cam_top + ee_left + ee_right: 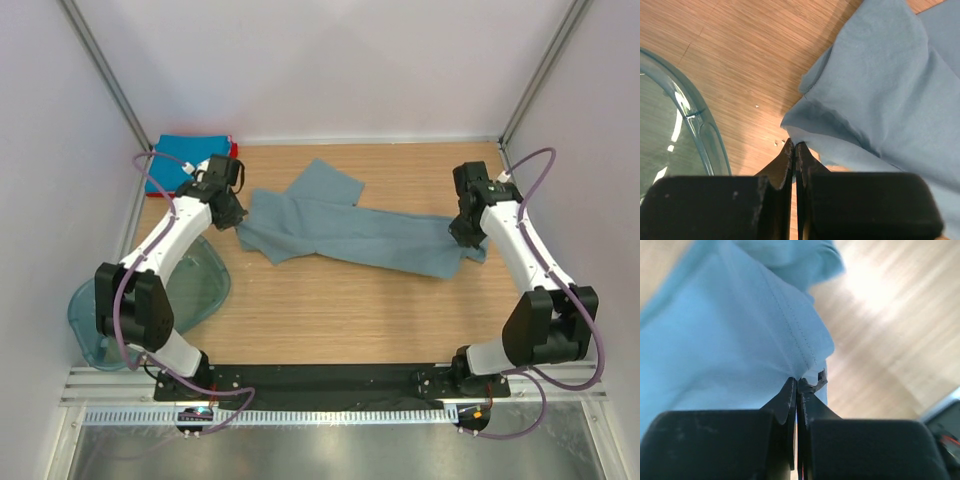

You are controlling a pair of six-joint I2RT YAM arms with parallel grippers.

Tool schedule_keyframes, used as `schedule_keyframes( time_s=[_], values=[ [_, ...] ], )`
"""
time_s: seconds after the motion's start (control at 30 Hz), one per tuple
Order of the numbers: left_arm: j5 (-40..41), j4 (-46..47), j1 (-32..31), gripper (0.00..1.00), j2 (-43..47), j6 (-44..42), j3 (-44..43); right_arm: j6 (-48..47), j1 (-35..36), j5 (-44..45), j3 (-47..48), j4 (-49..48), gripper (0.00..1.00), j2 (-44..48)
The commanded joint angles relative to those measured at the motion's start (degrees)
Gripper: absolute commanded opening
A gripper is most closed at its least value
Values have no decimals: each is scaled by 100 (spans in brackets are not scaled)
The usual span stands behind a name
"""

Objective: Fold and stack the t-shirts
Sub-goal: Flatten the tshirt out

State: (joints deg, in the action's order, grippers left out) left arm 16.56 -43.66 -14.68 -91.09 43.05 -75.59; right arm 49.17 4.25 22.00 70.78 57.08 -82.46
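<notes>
Pinching the left end of the grey-blue t-shirt (350, 232) with the left gripper (234, 216), jaws clenched flat together on a corner of the cloth at the lower middle of the left wrist view. Gripping the right end with the right gripper (463, 233), jaws pressed together on the stitched hem, cloth filling the left half of the right wrist view. Keeping the shirt in a long crumpled band across the middle of the wooden table (330, 315), one flap pointing toward the upper middle of the top view. Leaving a bright blue t-shirt (185, 160) folded in the upper left corner, touching a red t-shirt (234, 150) peeking out at its right edge. Showing a translucent teal tub (195, 290) at the lower left, beside the left arm.
</notes>
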Motion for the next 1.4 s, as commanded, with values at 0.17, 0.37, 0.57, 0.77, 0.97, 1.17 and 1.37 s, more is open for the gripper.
schedule_keyframes(
  time_s=[0.17,0.37,0.57,0.77,0.97,1.17,1.37],
  values=[
    [181,33,-105,0,285,-42,141,-187,93,314,655,1000,1,-532],
    [348,59,-132,0,153,-77,282,-452,497,-696,541,-1322,2,-2102],
    [489,-2,-149,0,214,-191,256,-478,884,-750,937,-1568,24,-2978],
    [559,-81,-150,0,188,-235,124,-592,762,-469,1543,-841,54,-2504],
    [410,-11,-158,0,162,-218,124,-207,166,-389,1852,477,55,-1724],
    [348,68,-158,0,214,-227,229,400,-617,-1101,237,393,49,-520],
    [313,68,-149,0,232,-306,212,857,-917,-1654,-1452,-1171,50,203]
  ],
)
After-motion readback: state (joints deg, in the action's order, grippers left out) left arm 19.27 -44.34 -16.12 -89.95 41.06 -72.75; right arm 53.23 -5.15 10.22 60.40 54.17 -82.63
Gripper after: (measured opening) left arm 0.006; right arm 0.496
